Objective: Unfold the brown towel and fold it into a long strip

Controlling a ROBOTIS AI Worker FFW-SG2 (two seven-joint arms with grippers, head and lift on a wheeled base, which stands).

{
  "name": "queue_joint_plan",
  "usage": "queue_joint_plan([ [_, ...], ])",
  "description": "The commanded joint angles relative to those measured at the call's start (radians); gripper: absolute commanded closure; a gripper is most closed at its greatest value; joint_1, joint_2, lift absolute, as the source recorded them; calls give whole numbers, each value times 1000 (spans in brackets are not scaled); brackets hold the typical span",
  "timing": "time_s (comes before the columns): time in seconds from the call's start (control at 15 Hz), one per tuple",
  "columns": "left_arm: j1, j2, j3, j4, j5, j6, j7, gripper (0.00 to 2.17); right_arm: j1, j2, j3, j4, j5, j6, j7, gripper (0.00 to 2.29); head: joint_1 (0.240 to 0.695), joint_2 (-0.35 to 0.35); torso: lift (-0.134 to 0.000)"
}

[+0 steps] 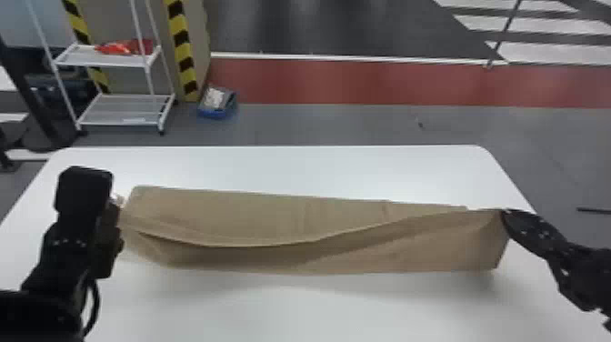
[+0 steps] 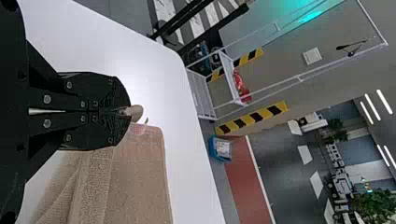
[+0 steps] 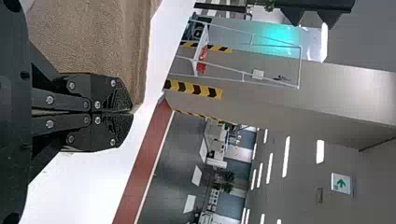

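- Held brown towel [image 1: 254,218] over tabletop [image 1: 291,309], stretched left to right with a sagging lengthwise fold.
- Clamped towel's left end between fingers of left gripper [image 1: 112,210].
- Clamped far right corner between fingers of right gripper [image 1: 505,214].

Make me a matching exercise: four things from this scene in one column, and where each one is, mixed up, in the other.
1. Brown towel
2. Blue container
3. Left gripper
4. Red item

A. On the upper shelf of the white rack
B. Lengthwise across the white table
C. On the floor beyond the table
D. At the towel's left end

Pairs: 1-B, 2-C, 3-D, 4-A
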Motion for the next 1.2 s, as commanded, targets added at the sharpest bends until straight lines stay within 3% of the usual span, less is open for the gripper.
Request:
queue_joint_plan([
  [0.0,-94,-3,-59,95,-77,15,14,1619,-42,-15,-7,85,0,-11,-6,1180,695,-86,-121],
  [0.07,-129,-7,-79,143,-118,27,22,1619,-64,-21,-8,120,0,-11,-10,1180,695,-103,-121],
  [0.27,-224,-9,-103,272,-127,30,25,1615,-113,-35,-11,214,-4,-54,-41,1180,695,-126,-121],
  [0.47,-298,-12,-134,373,-156,76,25,1612,-197,-70,35,346,8,-100,-58,1180,695,-138,-121],
  [0.87,-376,-14,-139,516,-144,33,39,1541,-326,-99,137,514,74,-161,-116,1180,695,-120,-121],
  [0.93,-390,-14,-139,545,-138,2,39,1301,-343,-101,147,540,85,-170,-119,1180,695,-115,-121],
  [1.07,-416,-12,-133,608,-127,-80,39,167,-371,-102,170,589,102,-189,-145,1180,695,-104,-121],
  [1.13,-428,-12,-130,635,-121,-114,39,19,-388,-102,176,619,112,-201,-160,1180,695,-104,-121],
])
